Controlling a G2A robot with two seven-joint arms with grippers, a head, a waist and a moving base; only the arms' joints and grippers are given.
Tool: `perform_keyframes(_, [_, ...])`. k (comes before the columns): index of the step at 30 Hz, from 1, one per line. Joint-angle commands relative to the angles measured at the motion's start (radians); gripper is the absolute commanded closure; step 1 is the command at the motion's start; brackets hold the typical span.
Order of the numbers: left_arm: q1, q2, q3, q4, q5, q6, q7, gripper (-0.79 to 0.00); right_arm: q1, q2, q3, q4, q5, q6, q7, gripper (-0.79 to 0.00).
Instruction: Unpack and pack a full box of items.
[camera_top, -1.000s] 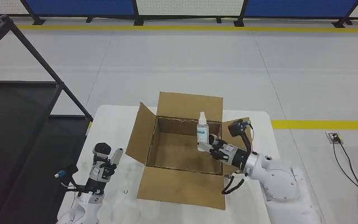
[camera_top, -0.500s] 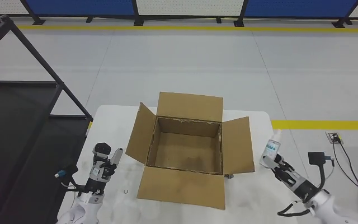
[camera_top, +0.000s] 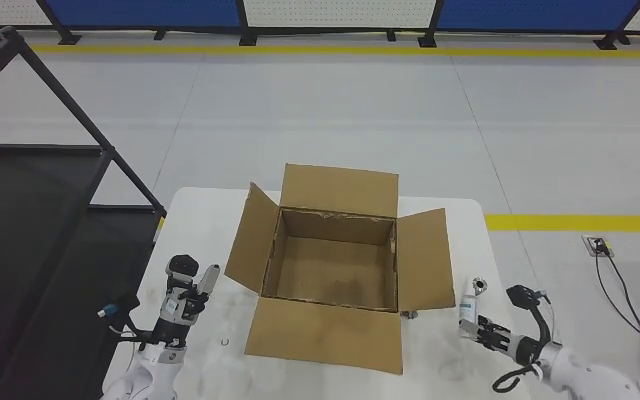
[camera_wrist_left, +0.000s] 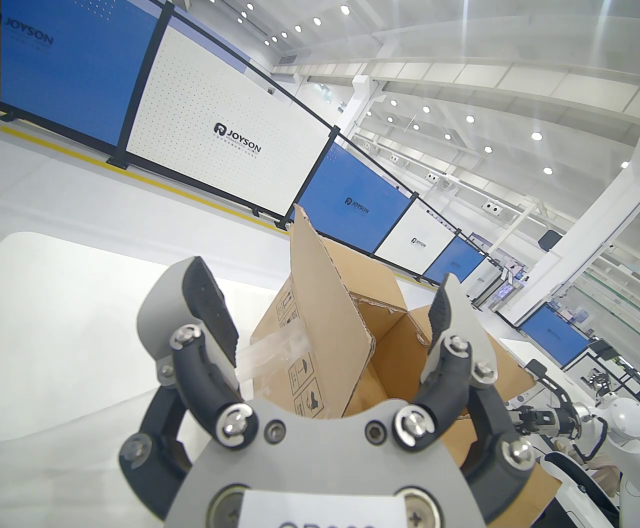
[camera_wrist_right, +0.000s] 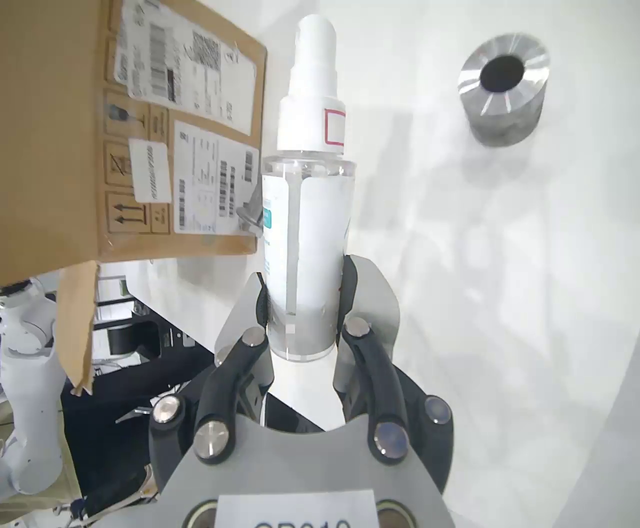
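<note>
Spray bottle (camera_top: 466, 306), clear-bodied with a white pump head and a white label, sits in the right pincer (camera_top: 472, 324), whose two pads are clenched on the lower part of its body (camera_wrist_right: 305, 235). It is over the bench (camera_top: 200, 215) at about 4 o'clock from the cardboard box (camera_top: 325, 335), outside it and near the bench's right edge. Whether its body touches the bench surface cannot be told.

The box stands at the bench's middle with all four flaps folded out and its brown floor showing. Its right-hand flap spreads between the bottle and the opening. In the right wrist view the labelled box wall (camera_wrist_right: 135, 125) is just beside the bottle, and a small metal piece (camera_wrist_right: 248, 216) lies at the box's corner, close behind the bottle. A short metal cylinder (camera_wrist_right: 502, 95) with a dark bore stands on the bench on the bottle's other side, apart from it.

At about 8 o'clock from the box, the left pincer (camera_top: 197, 270) is released, jaws spread wide with nothing between them, facing the box's left flap (camera_wrist_left: 325, 320). A black rack (camera_top: 60, 250) stands beyond the bench's left edge.
</note>
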Motion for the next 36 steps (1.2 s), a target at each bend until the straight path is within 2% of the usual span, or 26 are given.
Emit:
perform_keyframes(1, [0.0, 0.0, 0.0, 0.0, 0.0, 0.0, 0.0, -0.785, 0.005, 0.006, -0.016, 0.008, -0.029, 0.01, 0.011, 0.0])
perform_keyframes(16, [0.0, 0.0, 0.0, 0.0, 0.0, 0.0, 0.0, -0.785, 0.105, 0.03, -0.172, 0.075, -0.23, 0.102, -0.002, 0.0])
perform_keyframes(24, [0.0, 0.0, 0.0, 0.0, 0.0, 0.0, 0.0, -0.785, 0.128, 0.041, -0.209, 0.098, -0.273, 0.14, -0.021, 0.0])
perform_keyframes(25, [0.0, 0.0, 0.0, 0.0, 0.0, 0.0, 0.0, -0.785, 0.13, 0.042, -0.212, 0.1, -0.273, 0.142, -0.023, -0.012])
perform_keyframes(28, [0.0, 0.0, 0.0, 0.0, 0.0, 0.0, 0.0, -0.785, 0.135, 0.046, -0.221, 0.106, -0.277, 0.15, -0.023, -0.219])
perform_keyframes(30, [0.0, 0.0, 0.0, 0.0, 0.0, 0.0, 0.0, -0.785, 0.14, 0.049, -0.228, 0.113, -0.279, 0.154, -0.023, -0.2])
perform_keyframes(36, [0.0, 0.0, 0.0, 0.0, 0.0, 0.0, 0.0, -0.785, 0.153, 0.055, -0.245, 0.126, -0.28, 0.166, -0.033, -0.274])
